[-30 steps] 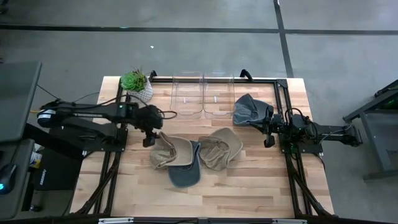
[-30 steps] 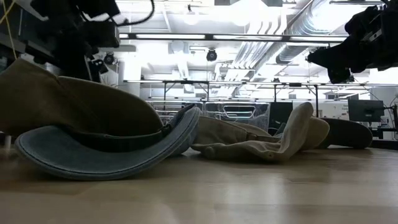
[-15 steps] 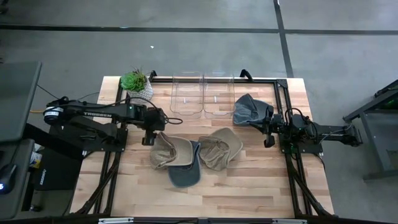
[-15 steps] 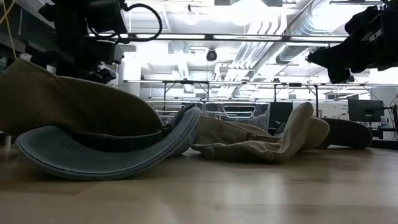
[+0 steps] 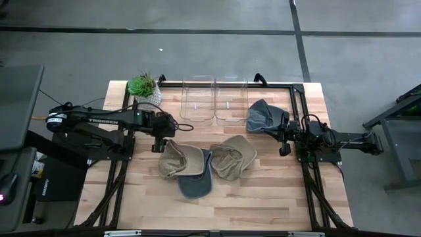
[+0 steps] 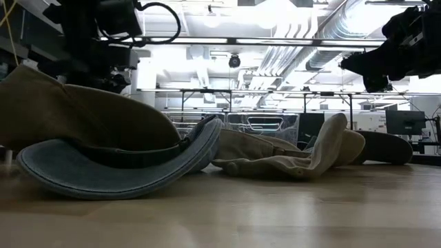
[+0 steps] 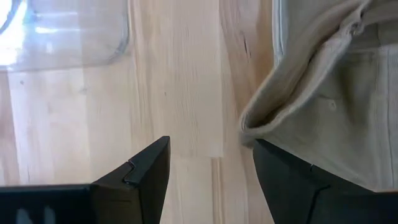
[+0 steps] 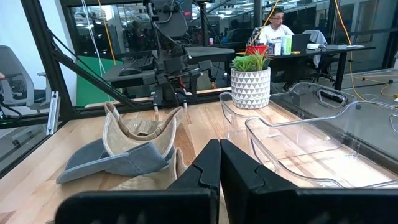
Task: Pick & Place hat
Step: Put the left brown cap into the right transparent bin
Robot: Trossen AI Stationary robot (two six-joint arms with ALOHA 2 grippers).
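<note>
Tan hat (image 5: 179, 160) lies just beside the left claw (image 5: 157, 146) (fingers apart); right claw (image 5: 283, 139) pressed together.

- My left arm (image 5: 99, 121) has swung since a second ago: its upper links now lie straighter across the table's left edge, and its shoulder has shifted.
- My left gripper (image 5: 158, 146) has come down a little but is still above the table, beside the tan hat (image 5: 181, 160).
</note>
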